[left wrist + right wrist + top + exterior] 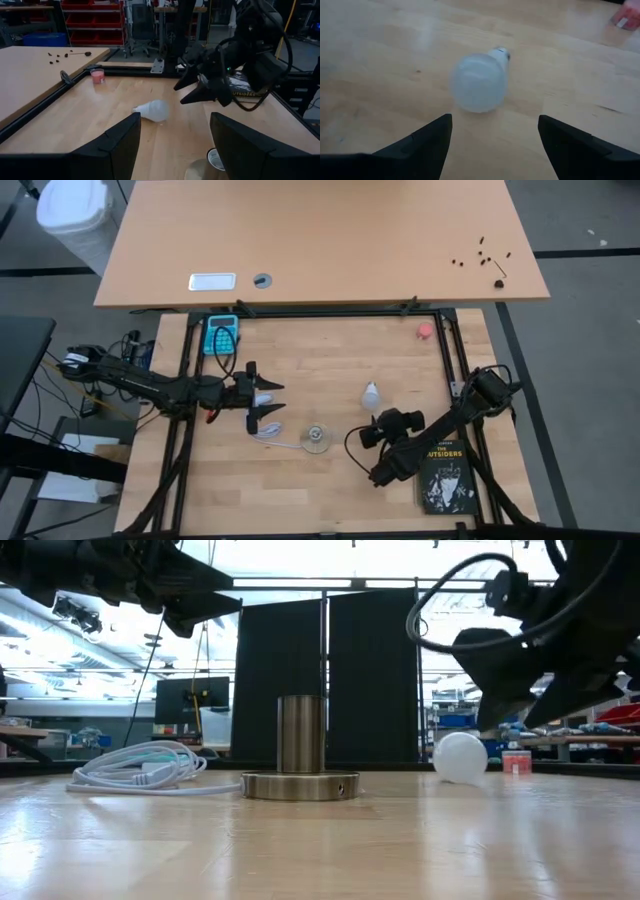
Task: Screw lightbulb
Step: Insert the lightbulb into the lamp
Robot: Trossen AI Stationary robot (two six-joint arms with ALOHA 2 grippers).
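Dark fingers of my right gripper [492,145] stand spread and empty, centre-right in the high view; just above lies the small white frosted pear-shaped lightbulb [479,82], likely light, slippery, fragile; I'd grip its round globe gently.

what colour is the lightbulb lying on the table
Frosted white, with a greyish screw base. The lightbulb shows best in the right wrist view.
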